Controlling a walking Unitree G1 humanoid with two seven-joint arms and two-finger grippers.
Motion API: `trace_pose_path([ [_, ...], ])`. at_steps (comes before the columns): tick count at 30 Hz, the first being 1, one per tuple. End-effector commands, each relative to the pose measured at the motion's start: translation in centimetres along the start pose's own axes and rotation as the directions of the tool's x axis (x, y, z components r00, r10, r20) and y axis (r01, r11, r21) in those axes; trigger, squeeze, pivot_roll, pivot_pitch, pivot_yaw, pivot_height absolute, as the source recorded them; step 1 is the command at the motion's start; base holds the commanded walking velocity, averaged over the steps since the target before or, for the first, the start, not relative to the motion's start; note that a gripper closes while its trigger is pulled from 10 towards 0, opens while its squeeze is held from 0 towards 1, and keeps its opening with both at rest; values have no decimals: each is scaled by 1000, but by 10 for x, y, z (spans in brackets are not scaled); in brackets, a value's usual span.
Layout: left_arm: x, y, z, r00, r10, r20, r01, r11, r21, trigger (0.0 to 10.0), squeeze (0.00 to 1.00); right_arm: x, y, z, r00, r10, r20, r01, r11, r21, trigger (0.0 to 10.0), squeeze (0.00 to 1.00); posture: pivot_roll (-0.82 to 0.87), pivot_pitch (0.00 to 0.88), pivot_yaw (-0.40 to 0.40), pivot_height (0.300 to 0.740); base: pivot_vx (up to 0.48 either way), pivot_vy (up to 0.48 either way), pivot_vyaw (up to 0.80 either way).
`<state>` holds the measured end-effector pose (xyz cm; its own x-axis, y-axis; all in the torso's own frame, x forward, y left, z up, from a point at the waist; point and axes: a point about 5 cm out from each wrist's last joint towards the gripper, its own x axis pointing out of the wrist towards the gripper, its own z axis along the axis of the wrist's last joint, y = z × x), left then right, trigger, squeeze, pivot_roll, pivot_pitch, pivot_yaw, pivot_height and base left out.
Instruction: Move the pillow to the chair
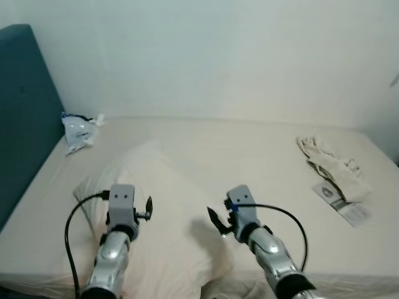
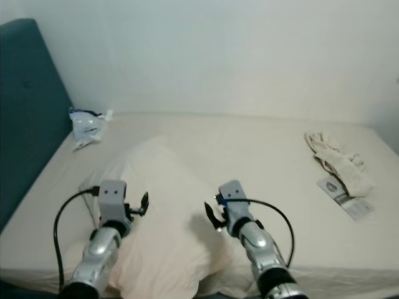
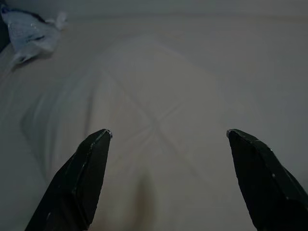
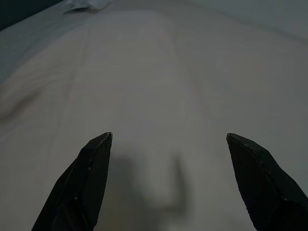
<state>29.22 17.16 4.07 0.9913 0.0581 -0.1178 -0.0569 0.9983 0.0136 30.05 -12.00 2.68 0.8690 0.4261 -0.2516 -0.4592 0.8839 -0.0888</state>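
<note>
You saw a crumpled plastic bag (image 1: 80, 129) lying beside the dark blue headboard (image 1: 25, 118), and pale gloves (image 1: 333, 165) above a leaflet (image 1: 341, 202) on the bed (image 1: 249, 149).

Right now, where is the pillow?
In the left eye view the pillow lies on the bed, left of middle, under the left gripper and right gripper, with the blue headboard to its left.

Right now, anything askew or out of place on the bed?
The pillow lies diagonally mid-bed, away from the headboard. A crumpled plastic bag sits in the far left corner; a rumpled cloth and a paper lie right.
</note>
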Motion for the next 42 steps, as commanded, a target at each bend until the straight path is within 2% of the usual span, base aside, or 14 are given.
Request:
trace_pose_path([
  [1, -3, 4, -5, 1000, 9, -18, -9, 1000, 12, 10000, 0, -4, -2, -7, 1000, -13, -25, 14, 1000, 21, 10000, 0, -26, 43, -55, 740, 0, 0, 0],
  [11, -2, 5, -4, 1000, -1, -20, 2, 1000, 25, 10000, 0, -4, -1, -8, 1000, -19, -24, 19, 999, 34, 10000, 0, -26, 51, -45, 740, 0, 0, 0],
  [12, -1, 5, -3, 1000, 1, -21, 0, 998, 59, 10000, 0, -5, -2, -8, 999, -23, -24, 24, 999, 35, 10000, 0, -26, 51, -43, 740, 0, 0, 0],
  [15, 0, 4, -3, 1000, -6, -23, 7, 997, 77, 10000, 0, -5, -3, -9, 999, -32, -24, 33, 999, 37, 10000, 0, -28, 51, -39, 740, 0, -320, 0],
  [17, 0, 4, -4, 999, -8, -33, 10, 997, 73, 10000, 0, -5, -3, -9, 999, -36, -25, 36, 999, 38, 10000, 0, -29, 50, -36, 740, 0, -480, 0],
  [19, 0, 4, -7, 998, -4, -59, 6, 999, 35, 10000, 0, -6, -4, -9, 999, -41, -27, 42, 998, 39, 10000, 0, -31, 49, -33, 740, 0, -240, 0],
  [23, 1, 3, -11, 995, -14, -96, 21, 997, 70, 10000, 0, -6, -4, -11, 998, -56, -39, 58, 996, 68, 10000, 0, -33, 48, -30, 740, 0, 0, 0],
  [32, 3, -1, -10, 995, -19, -99, 26, 997, 68, 10000, 0, -7, -5, -11, 997, -68, -37, 69, 996, 54, 10000, 0, -33, 48, -29, 740, 0, 0, 0],
  [35, 4, -3, -8, 995, -45, -87, 53, 994, 95, 10000, 0, -6, -6, -10, 997, -76, -28, 78, 995, 58, 10000, 0, -28, 45, -37, 740, 0, 0, 0],
  [40, 5, 2, -9, 995, -22, -99, 33, 994, 107, 10000, 0, -5, -5, -9, 997, -67, -26, 69, 995, 71, 10000, 0, -24, 41, -42, 740, 0, 0, 0],
  [42, 4, 7, -12, 992, 13, -123, -2, 996, 92, 10000, 0, -4, -4, -8, 998, -57, -26, 59, 993, 106, 10000, 0, -26, 39, -45, 740, 0, 0, 0],
])
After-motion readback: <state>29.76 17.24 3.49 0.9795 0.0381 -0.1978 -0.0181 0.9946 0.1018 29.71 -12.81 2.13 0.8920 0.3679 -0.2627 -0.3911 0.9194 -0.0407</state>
